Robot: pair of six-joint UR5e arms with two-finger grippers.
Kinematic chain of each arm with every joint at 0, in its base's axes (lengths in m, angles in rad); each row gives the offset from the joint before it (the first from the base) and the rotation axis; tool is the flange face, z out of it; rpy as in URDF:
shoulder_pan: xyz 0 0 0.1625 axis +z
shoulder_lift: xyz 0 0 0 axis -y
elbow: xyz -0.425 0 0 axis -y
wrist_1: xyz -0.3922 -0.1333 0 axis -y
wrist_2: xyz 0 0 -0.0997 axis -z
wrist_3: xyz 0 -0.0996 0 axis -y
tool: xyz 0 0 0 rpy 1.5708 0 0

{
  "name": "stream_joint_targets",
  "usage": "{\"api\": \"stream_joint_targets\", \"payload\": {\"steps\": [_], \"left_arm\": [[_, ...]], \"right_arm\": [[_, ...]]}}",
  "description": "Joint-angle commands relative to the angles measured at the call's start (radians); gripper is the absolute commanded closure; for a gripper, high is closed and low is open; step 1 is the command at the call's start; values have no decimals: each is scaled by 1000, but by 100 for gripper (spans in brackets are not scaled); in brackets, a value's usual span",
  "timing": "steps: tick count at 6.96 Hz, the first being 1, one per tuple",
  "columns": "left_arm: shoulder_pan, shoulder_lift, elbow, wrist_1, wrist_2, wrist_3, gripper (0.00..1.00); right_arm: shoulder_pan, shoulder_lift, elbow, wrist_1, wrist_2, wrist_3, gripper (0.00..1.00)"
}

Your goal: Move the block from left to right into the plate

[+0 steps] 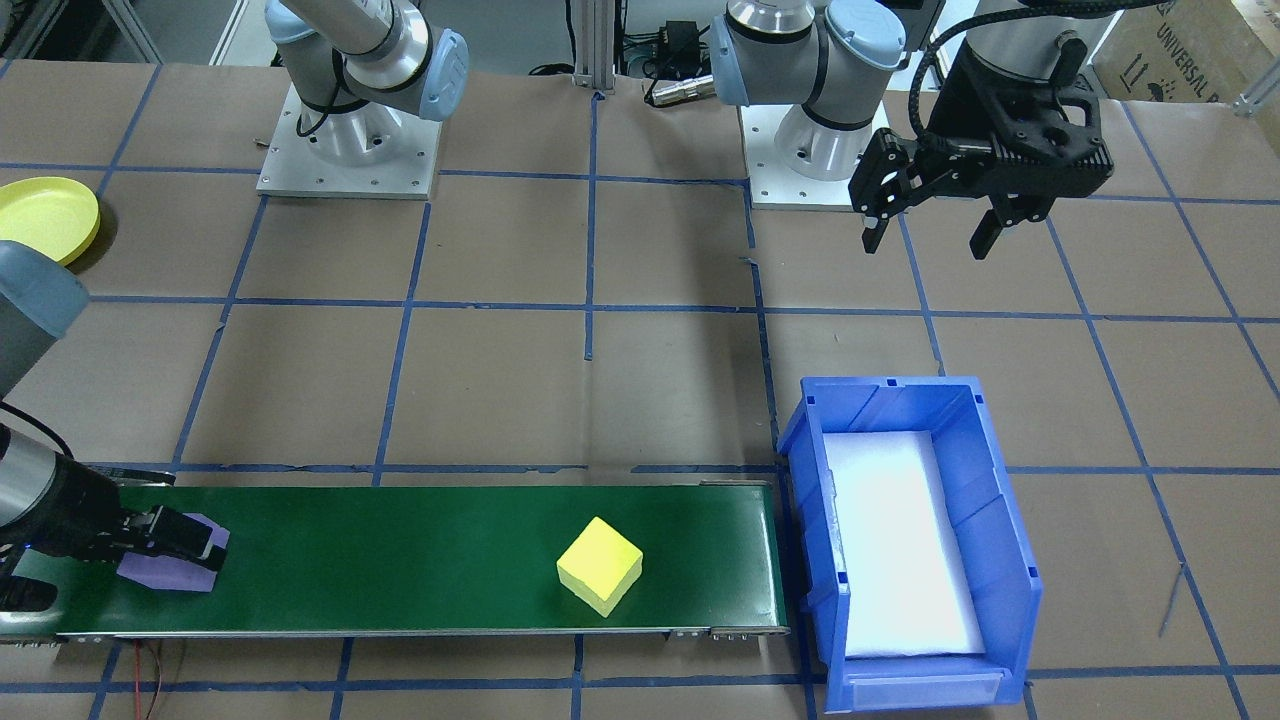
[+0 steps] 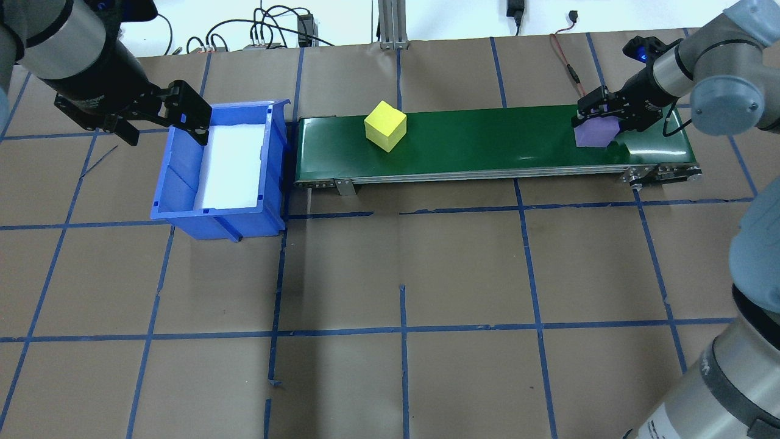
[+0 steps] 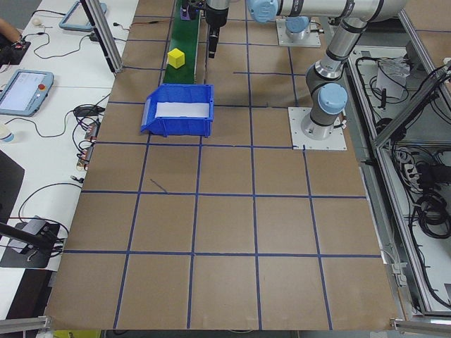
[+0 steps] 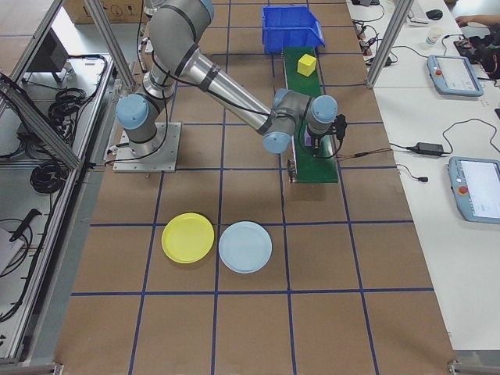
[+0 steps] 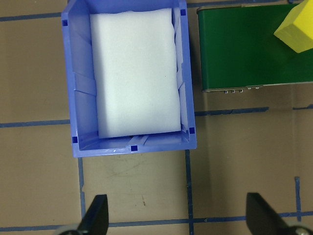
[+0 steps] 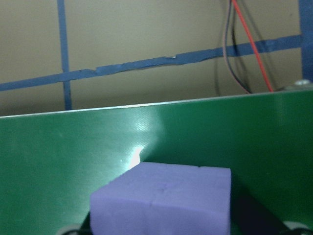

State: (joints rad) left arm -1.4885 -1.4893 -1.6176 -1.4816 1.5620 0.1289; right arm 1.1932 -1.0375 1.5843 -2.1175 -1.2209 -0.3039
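Note:
A purple block lies at the right-arm end of the green conveyor belt. My right gripper is low over it, its fingers either side of it. The wrist view shows a dark gap beside the block, but the gripper is closing on it. A yellow block sits on the belt nearer the bin. A yellow plate and a light blue plate lie on the table. My left gripper hangs open and empty beside the bin.
A blue bin with a white foam liner stands against the belt's left-arm end. Red and black wires run behind the belt near the right gripper. Blue tape lines grid the brown table.

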Motion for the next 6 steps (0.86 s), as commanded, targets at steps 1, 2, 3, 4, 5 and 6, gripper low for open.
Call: {"api": "stream_joint_targets", "payload": {"steps": [1, 2, 3, 4, 5, 6], "left_arm": [[5, 7, -2, -6, 10, 6, 0], [1, 9, -5, -20, 74, 6, 0], [-4, 8, -8, -14, 90, 5, 0], [-2, 9, -11, -16, 63, 8, 0], [-4, 8, -13, -19, 63, 8, 0], [-2, 7, -11, -17, 66, 8, 0]], "right_arm": [[-1, -54, 8, -39, -277, -84, 80], [-38, -91, 9, -32, -348, -159, 81], [-158, -105, 11, -15, -336, -319, 81], [-281, -107, 13, -13, -336, -486, 81], [-417, -108, 35, 40, -328, -618, 80], [-551, -127, 72, 65, -293, -694, 77]]}}
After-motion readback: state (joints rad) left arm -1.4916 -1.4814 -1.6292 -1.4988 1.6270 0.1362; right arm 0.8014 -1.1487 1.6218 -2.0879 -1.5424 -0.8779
